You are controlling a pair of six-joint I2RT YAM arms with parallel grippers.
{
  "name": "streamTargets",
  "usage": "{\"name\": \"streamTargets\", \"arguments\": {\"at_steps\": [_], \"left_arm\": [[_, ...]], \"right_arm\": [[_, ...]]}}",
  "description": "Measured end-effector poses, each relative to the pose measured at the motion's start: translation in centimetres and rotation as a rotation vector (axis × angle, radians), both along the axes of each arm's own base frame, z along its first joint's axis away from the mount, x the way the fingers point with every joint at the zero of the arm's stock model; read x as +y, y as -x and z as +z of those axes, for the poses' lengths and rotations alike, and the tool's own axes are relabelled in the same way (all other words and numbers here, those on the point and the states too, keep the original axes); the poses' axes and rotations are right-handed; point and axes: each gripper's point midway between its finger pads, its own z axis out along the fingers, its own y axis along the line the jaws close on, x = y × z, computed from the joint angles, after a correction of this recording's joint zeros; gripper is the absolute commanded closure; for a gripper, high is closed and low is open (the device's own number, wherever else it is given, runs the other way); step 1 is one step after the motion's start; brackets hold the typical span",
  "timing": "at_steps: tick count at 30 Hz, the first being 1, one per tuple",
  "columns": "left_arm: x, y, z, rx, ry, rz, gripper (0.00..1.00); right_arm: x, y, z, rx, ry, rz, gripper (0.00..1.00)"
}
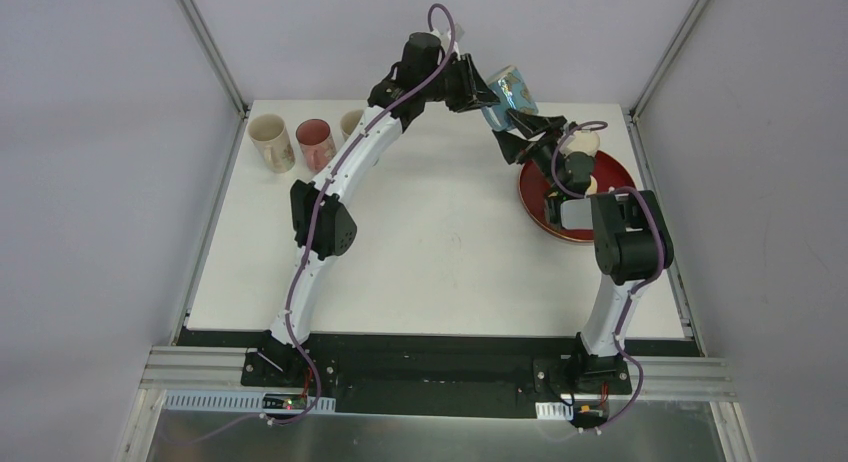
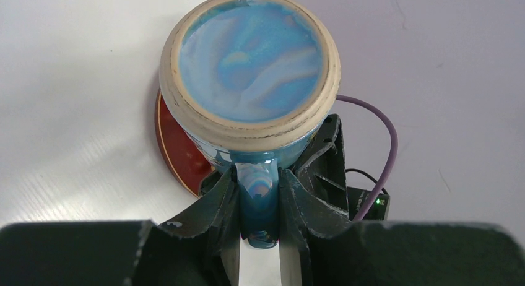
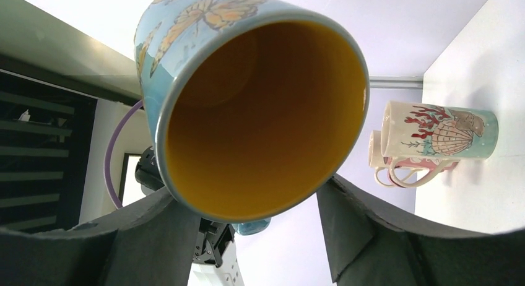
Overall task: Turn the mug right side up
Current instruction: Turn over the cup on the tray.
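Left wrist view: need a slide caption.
Left end effector grips the blue mug by its handle, glazed base facing the camera, red plate behind.

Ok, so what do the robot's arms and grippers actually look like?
The left arm and right arm both have white tubular links joined by chunky black joint housings. A purple cable runs along each arm and loops free near the wrist. The left gripper and right gripper have matte black, wedge-shaped fingers. The left gripper's fingers are scuffed at the edges.

White arms, black joints and fingers, purple cables.
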Motion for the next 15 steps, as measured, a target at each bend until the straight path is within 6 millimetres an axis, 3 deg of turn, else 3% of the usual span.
{"name": "streamTargets", "arguments": {"at_steps": [15], "left_arm": [[-0.53,-0.38,0.32,-0.012,0.037,-0.002,1.0]], "right_arm": [[0.23,-0.3,0.74,-0.011,-0.013,0.019,0.38]]}}
